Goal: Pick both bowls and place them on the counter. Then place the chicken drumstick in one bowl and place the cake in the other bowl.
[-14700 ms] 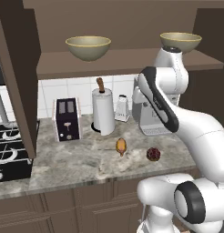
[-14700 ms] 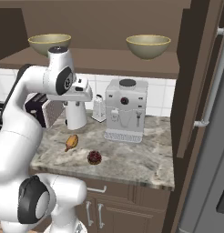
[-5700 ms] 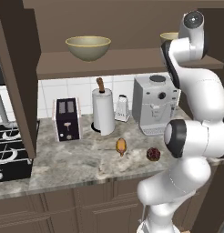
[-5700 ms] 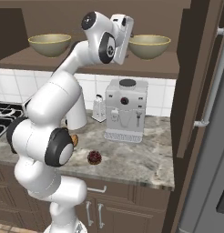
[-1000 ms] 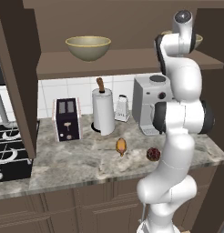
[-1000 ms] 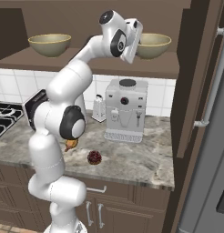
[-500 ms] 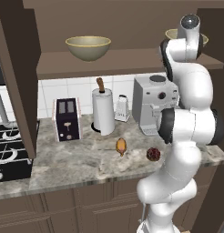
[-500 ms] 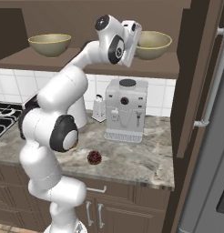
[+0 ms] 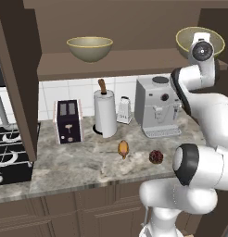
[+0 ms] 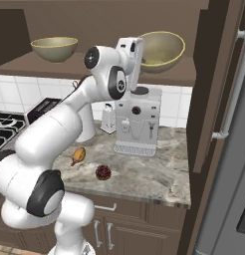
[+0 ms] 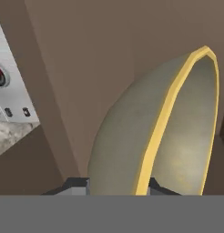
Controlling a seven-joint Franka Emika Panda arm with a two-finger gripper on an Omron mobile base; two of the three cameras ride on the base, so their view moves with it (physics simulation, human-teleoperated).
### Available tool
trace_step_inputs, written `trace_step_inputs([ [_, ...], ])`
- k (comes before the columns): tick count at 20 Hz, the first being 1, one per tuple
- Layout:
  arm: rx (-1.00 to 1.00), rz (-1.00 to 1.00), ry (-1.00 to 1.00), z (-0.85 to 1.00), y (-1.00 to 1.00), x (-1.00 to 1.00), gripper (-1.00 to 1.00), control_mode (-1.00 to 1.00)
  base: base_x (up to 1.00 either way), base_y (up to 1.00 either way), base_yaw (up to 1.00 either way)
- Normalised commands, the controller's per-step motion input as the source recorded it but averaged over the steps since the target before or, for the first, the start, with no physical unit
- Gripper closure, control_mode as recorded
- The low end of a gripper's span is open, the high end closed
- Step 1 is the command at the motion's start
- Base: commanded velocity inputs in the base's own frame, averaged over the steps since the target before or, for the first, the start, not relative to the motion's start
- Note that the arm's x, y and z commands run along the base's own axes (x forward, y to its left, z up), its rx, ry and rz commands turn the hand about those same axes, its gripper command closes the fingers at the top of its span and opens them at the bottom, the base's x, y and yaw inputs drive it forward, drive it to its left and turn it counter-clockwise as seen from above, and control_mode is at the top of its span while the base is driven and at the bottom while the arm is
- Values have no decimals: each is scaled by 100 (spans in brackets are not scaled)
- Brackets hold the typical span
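My gripper [image 11: 118, 186] is shut on the yellowish rim of the right bowl [image 11: 127, 136], one finger inside and one outside. That bowl [image 10: 163, 49] is tipped up over the dark shelf, its opening facing outward, with the gripper [image 10: 141, 54] at its left rim. It also appears behind my wrist as the right bowl [image 9: 193, 38]. The second bowl [image 9: 89, 47] sits upright on the shelf at the left. On the marbled counter [image 9: 79, 166] lie the orange-brown chicken drumstick [image 9: 123, 148] and, to its right, the dark red cake [image 9: 155, 156].
A coffee machine [image 9: 158, 106] stands directly below the held bowl. A grater [image 9: 123, 110], a paper towel roll [image 9: 104, 115] and a toaster [image 9: 67, 121] line the back wall. A stove [image 9: 4, 152] is at the left and a fridge [image 10: 229, 149] at the right.
The right bowl has tipped up off the shelf in my grip, its opening now turned outward. My wrist has rotated and the elbow has swung. The counter items have not moved.
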Motion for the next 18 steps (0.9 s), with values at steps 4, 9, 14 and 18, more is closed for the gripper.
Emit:
trace_step_inputs([
  [4,-4,-3,-9,0,39,-100,100,-100,0,0,0],
  [9,-1,-5,0,0,57,-100,100,-100,0,0,0],
  [14,0,-5,0,0,60,-100,100,-100,0,0,0],
  [18,0,-5,0,-1,45,-99,100,-100,0,0,0],
])
